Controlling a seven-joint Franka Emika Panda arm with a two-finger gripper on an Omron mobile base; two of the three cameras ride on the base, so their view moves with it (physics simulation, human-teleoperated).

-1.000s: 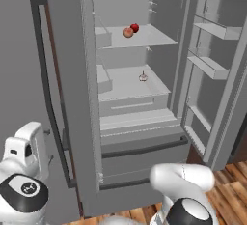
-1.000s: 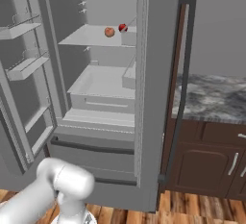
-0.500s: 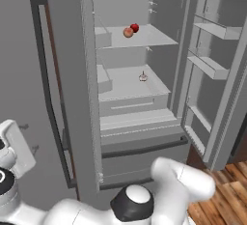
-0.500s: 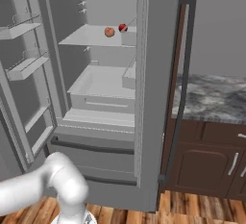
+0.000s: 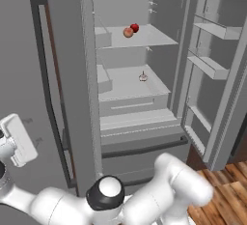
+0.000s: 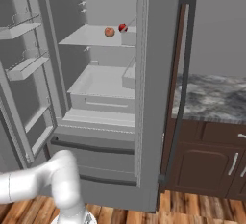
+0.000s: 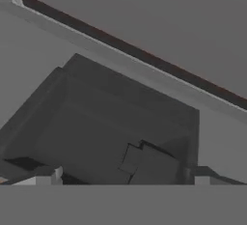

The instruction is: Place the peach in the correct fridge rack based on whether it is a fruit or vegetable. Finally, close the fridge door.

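Observation:
The peach (image 5: 128,32) (image 6: 109,31) lies on the upper fridge rack (image 5: 153,37) (image 6: 84,36), with a darker red fruit (image 5: 135,27) (image 6: 123,27) just behind it. Both fridge doors stand wide open: one with shelf bins (image 5: 217,69) (image 6: 24,69), the other with a long dark handle (image 5: 65,74) (image 6: 161,88). My arm is folded low in front of the fridge, far below the peach. In the hand view my gripper (image 7: 123,176) is open, its tips wide apart, with nothing held; it faces a dark grey recess.
A small knobbed object (image 5: 143,77) sits on the lower shelf above a drawer (image 5: 135,105) (image 6: 98,104). Right of the fridge are a marble counter (image 6: 211,95) and dark cabinets (image 6: 206,165). The floor is wood (image 5: 226,190).
My arm has swung down and left across the bottom of the left base view. The peach, the red fruit and both doors have stayed put.

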